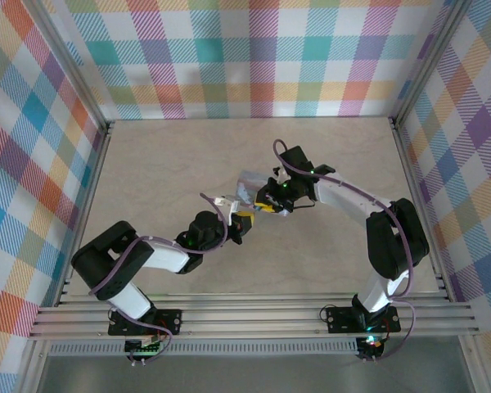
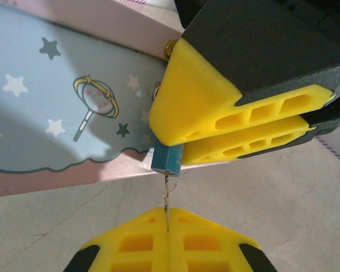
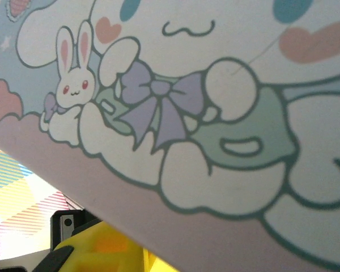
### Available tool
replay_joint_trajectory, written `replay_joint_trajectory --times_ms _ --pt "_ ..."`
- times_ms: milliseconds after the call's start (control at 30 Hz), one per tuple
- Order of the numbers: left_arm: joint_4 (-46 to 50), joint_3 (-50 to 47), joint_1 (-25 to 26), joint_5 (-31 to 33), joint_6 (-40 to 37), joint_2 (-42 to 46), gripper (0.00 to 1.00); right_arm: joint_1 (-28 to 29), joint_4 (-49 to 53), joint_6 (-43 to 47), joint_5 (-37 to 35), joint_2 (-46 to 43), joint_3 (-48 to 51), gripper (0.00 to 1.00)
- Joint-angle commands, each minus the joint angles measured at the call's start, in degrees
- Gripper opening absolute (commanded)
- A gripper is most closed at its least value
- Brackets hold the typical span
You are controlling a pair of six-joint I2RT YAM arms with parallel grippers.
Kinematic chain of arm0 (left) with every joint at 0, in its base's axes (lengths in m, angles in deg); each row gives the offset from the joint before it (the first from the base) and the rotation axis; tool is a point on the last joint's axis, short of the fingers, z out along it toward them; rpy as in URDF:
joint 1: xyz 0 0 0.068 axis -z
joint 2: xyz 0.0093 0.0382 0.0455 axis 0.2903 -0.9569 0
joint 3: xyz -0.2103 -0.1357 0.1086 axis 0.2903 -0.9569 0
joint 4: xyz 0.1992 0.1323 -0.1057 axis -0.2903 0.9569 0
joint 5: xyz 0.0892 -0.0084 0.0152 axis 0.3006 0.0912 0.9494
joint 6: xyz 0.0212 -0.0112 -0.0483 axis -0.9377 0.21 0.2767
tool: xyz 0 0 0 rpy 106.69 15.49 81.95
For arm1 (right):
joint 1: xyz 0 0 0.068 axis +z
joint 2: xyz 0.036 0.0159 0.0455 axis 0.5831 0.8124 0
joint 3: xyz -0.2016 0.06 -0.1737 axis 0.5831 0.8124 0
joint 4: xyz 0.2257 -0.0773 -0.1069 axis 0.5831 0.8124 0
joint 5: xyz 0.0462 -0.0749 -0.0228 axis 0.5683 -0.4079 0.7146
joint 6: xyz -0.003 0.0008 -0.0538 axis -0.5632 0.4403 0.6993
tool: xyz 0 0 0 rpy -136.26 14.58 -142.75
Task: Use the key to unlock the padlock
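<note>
Two grippers meet over the beige table [image 1: 164, 164], close beside the pale blue cartoon-printed tin [image 2: 62, 113]. The right gripper [image 2: 175, 144] pinches the tiny blue padlock [image 2: 167, 158] between nearly closed yellow fingers, just before the tin. The left gripper [image 2: 167, 218] is clamped tight on the thin key [image 2: 166, 195], which reaches up to the padlock's underside.

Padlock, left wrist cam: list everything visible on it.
The padlock is a tiny blue block, painted-metal look, only its lower end showing. The right gripper, yellow-fingered, clamps its upper part, holding it in front of the cartoon tin. A thin metal key runs from its bottom face down into the shut left gripper. Shackle hidden; locked or unlocked, cannot tell.
</note>
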Motion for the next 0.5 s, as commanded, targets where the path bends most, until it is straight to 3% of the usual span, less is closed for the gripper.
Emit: replay_joint_trajectory --times_ms 0,100,467 --pt "-13.9 2.2 0.0 -5.8 4.3 -2.2 0.0 0.9 -3.3 -0.9 3.9 -0.9 0.6 0.0" --pt "-18.6 2.2 -1.2 -7.6 7.9 -4.7 0.0 0.7 -3.1 -0.7 4.2 -1.2 0.8 0.0" --pt "-18.7 4.8 -3.5 -13.3 11.9 -5.0 0.0 0.3 -2.7 0.8 5.0 -1.2 1.7 0.0"
